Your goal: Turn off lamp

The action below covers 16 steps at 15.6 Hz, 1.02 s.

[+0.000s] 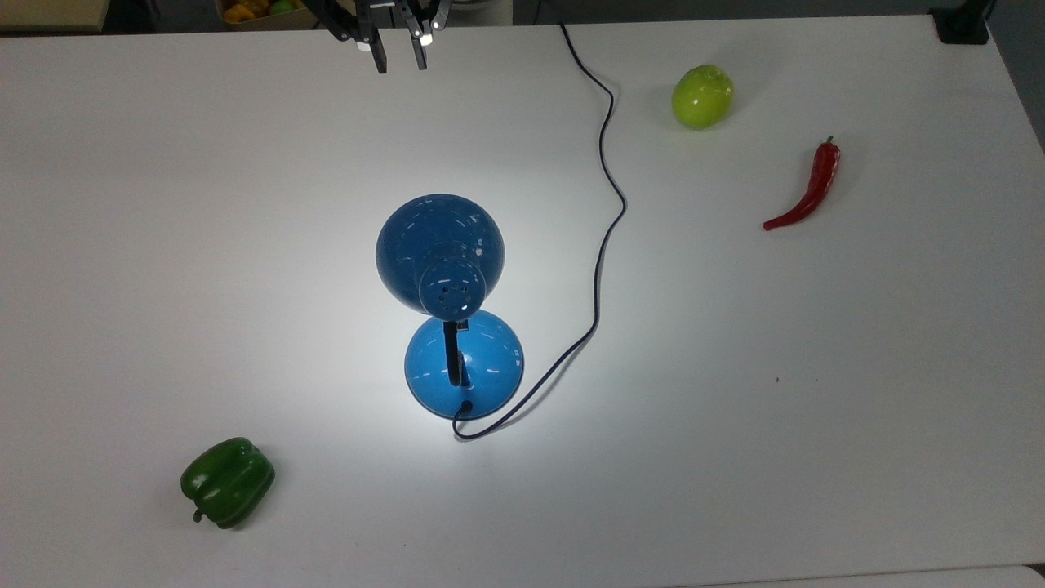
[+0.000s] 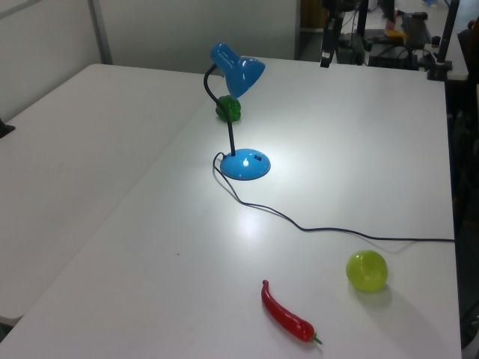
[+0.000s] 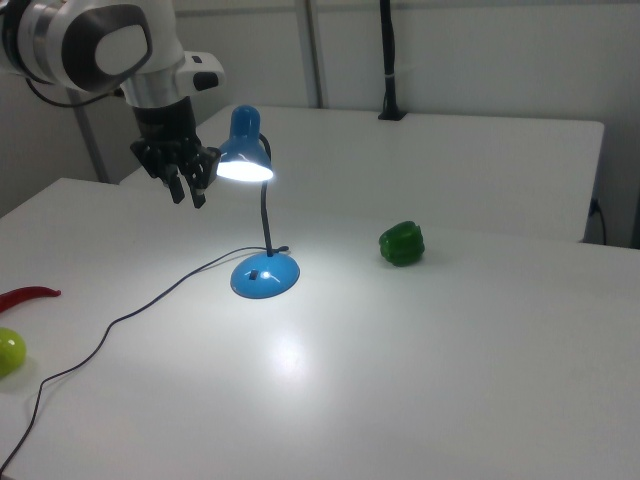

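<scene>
A green bell pepper (image 1: 227, 482), a green apple (image 1: 701, 96) and a red chilli (image 1: 807, 189) lie well apart on the white table (image 1: 816, 392).

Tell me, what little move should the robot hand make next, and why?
Probably move toward the lamp's base. The lamp is lit, casting a bright patch on the table; a small dark switch seems to sit on the base, and the hand hangs apart from it, near the shade.
</scene>
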{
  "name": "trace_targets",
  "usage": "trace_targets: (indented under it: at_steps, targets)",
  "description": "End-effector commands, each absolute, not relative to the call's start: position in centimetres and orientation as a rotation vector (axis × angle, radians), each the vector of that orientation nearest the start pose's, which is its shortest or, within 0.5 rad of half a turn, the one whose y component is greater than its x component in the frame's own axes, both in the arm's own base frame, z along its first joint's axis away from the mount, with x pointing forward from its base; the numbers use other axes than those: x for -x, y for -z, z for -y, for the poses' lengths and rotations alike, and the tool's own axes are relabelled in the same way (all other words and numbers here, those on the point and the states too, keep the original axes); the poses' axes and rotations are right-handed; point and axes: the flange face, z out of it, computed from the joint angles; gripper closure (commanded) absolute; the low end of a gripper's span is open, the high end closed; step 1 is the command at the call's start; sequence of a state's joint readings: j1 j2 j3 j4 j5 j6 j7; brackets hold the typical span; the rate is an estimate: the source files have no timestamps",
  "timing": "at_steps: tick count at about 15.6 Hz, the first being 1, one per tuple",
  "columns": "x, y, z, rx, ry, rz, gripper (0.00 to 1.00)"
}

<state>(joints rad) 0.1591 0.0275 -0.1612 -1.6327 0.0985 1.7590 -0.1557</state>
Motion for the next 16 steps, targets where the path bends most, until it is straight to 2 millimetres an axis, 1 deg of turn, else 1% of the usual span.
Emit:
trace_targets:
  at_steps: [1, 2, 3, 5, 7, 10, 12, 14, 16]
  targets:
    - [-57.5, -59.0, -1.0, 3.023, 0.158, 0.361, 0.89]
    - [-57.4, -58.7, -1.0, 3.012, 0.143, 0.412, 0.94]
    - [-57.3, -58.5, -0.8, 3.008, 0.126, 0.422, 1.0]
    - [-57.2, -58.4, -0.9, 3.005, 0.114, 0.419, 1.0]
    - [-57.1, -57.5, -1.0, 3.002, 0.085, 0.426, 1.0]
    - [-57.1, -56.7, -1.1, 3.0, 0.071, 0.431, 1.0]
    - [-57.3, -55.6, -1.2, 3.002, 0.061, 0.44, 1.0]
    - [-57.9, -53.8, -1.4, 3.009, 0.069, 0.433, 1.0]
    - [-58.0, -52.4, -2.5, 3.011, 0.103, 0.426, 1.0]
